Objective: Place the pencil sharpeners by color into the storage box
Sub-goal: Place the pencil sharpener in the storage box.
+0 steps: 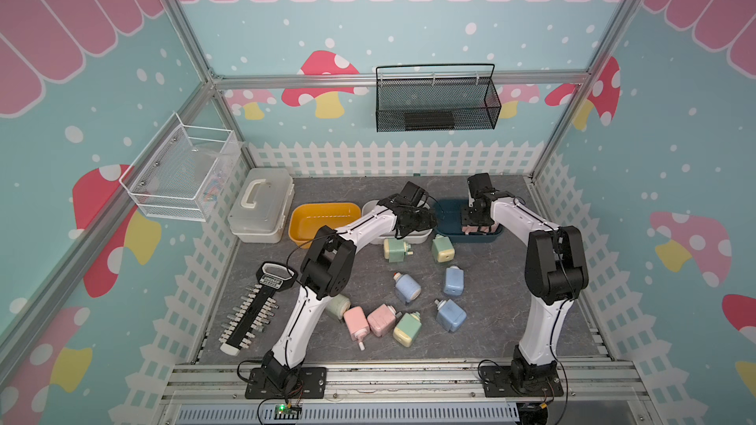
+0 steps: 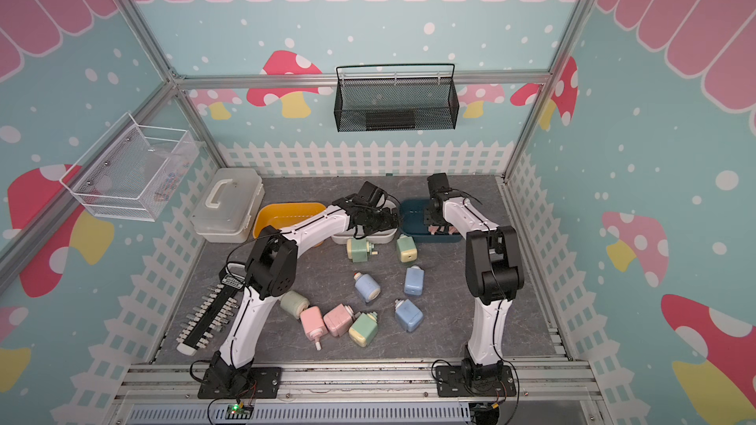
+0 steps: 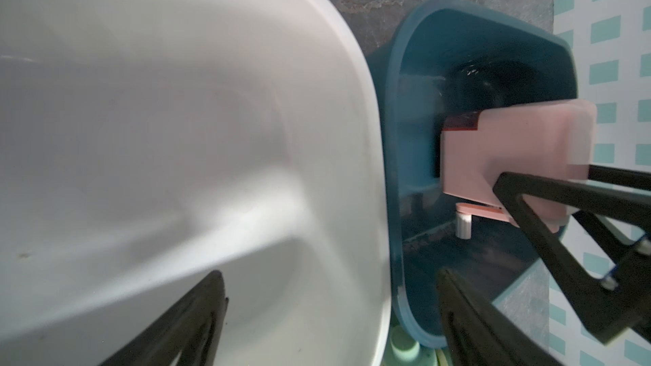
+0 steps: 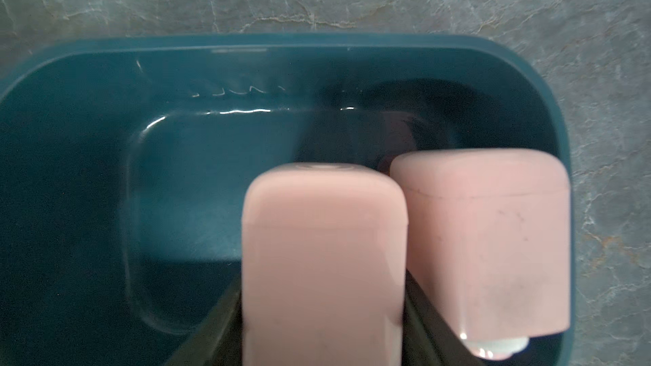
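Two pink pencil sharpeners are inside the dark blue storage box (image 4: 176,51) (image 1: 450,214). My right gripper (image 4: 322,279) (image 1: 474,231) reaches down into that box, shut on one pink sharpener (image 4: 324,241). The other pink one (image 4: 486,241) stands right beside it. My left gripper (image 3: 331,272) (image 1: 421,222) hovers open over the white box (image 3: 366,100) (image 1: 417,237), with nothing between its fingers. On the table lie several more sharpeners: green (image 1: 396,250) (image 1: 443,248) (image 1: 408,329) (image 1: 338,307), blue (image 1: 408,288) (image 1: 453,281) (image 1: 451,315) and pink (image 1: 356,324) (image 1: 382,319).
A yellow box (image 1: 323,218) sits left of the white one. A translucent case with a handle (image 1: 262,206) stands at the back left. A key-shaped tool rack (image 1: 253,312) lies by the left fence. Wire baskets (image 1: 435,100) (image 1: 180,173) hang on the walls.
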`<state>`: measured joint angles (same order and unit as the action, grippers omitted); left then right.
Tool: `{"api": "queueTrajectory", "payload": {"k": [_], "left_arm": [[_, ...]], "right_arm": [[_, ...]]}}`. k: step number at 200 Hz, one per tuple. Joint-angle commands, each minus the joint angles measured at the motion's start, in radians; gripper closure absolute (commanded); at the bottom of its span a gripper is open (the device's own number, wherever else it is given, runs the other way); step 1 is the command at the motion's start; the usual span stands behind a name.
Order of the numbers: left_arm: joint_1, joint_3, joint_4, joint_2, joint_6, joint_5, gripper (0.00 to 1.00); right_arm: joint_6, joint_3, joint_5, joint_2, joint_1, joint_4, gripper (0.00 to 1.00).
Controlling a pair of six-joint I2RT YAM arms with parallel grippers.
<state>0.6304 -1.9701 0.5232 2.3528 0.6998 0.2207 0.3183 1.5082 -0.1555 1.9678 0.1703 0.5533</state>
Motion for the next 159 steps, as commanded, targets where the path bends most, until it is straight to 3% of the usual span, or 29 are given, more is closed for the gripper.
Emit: {"api": "queueTrajectory", "payload": {"k": [1, 84, 159], "left_arm": [[-0.004, 0.010, 0.006, -0.032, 0.000, 0.004, 0.06], [-0.004, 0.015, 0.006, -0.035, 0.002, 0.005, 0.06], [-0.003, 0.019, 0.006, -0.041, 0.001, 0.006, 0.06]], "right_arm": [[-0.025, 0.037, -0.022, 0.020, 0.000, 0.016, 0.50], [-0.016, 0.067, -0.033, 0.055, 0.001, 0.066, 0.36], [-0.015, 0.053, -0.016, -0.045, 0.009, 0.086, 0.23]]}}
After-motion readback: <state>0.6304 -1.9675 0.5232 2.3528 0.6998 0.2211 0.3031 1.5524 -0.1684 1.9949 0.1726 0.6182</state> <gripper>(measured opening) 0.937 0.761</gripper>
